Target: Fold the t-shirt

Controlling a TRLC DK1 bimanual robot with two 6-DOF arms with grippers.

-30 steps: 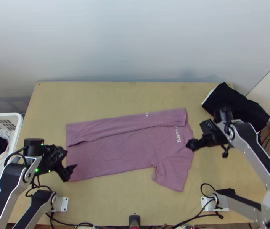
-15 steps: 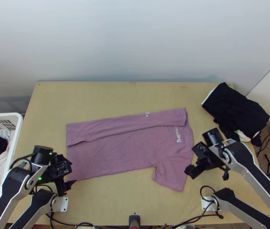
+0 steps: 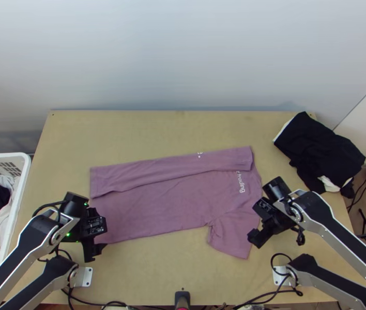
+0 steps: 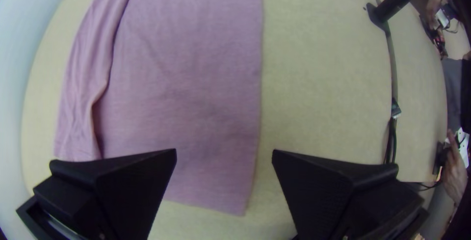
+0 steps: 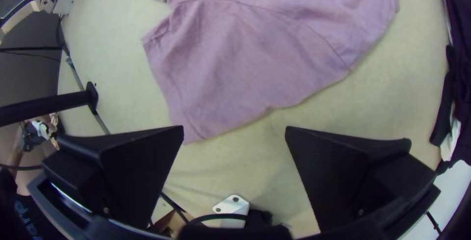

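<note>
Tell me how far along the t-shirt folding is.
Done: the t-shirt's far side lies folded over its body in a long strip.
In hand: nothing; the left gripper is open by the near hem corner, the right gripper open by the near sleeve.
Left: that sleeve sticks out unfolded; folding the near side in, then the length, probably remains.

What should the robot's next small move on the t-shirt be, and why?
I'd probably lower the left gripper to the near hem corner and the right gripper to the near sleeve, ready to grasp. The t-shirt's far side lies folded inward, but the near sleeve sticks out, and both grippers are open close by.
</note>
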